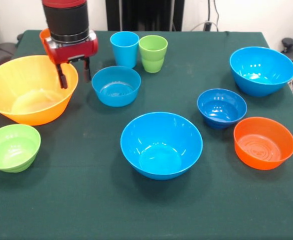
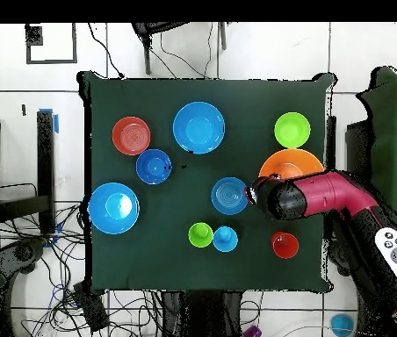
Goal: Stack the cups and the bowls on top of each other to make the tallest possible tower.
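Nothing is stacked yet, every bowl sits alone on the green surface (image 1: 86, 200). Going by the front view, nearest me is the big bright blue bowl (image 1: 161, 144), dead center. At about 9 o'clock from it is the lime green bowl (image 1: 12, 147), and around 3 o'clock the orange bowl (image 1: 264, 142), with the small dark blue bowl (image 1: 221, 108) just behind that. Further back, the medium light blue bowl (image 1: 116, 85) sits at 11 o'clock from the center one, the huge yellow-orange bowl (image 1: 29, 89) at 10, and the second big blue bowl (image 1: 262, 70) over at 2. Along the far edge the light blue cup (image 1: 124, 49) and lime green cup (image 1: 153, 53) stand side by side, and an orange cup (image 2: 285, 245) is mostly hidden behind the arm, clearer from overhead.

The gripper (image 1: 73, 73) hangs over the yellow bowl's right rim, fingers (image 1: 62, 78) spread apart and holding nothing. I think one finger is inside the rim, hard to say. Looks like it's lining up a rim grab, so the next move needs a short drop and a firm pinch on that wall.
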`<state>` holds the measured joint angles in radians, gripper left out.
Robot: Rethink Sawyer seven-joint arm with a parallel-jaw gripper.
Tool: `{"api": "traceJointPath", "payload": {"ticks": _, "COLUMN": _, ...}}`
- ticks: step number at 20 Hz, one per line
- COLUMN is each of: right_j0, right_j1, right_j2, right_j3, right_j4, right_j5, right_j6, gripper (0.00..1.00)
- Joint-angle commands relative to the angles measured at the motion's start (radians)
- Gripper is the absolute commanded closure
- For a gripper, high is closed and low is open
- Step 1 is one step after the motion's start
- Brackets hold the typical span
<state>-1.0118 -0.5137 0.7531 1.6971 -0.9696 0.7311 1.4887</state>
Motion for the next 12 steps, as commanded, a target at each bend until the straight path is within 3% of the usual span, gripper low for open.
{"api": "traceJointPath", "payload": {"ticks": 1, "right_j0": -0.027, "right_j1": 0.06, "right_j2": -0.046, "right_j3": -0.072, "right_j4": -0.118, "right_j5": -0.014, "right_j6": -0.322, "gripper": 0.0}}
{"api": "traceJointPath", "payload": {"ticks": 12, "right_j0": -0.004, "right_j1": 0.049, "right_j2": -0.052, "right_j3": -0.045, "right_j4": -0.125, "right_j5": -0.024, "right_j6": -0.253, "gripper": 0.0}}
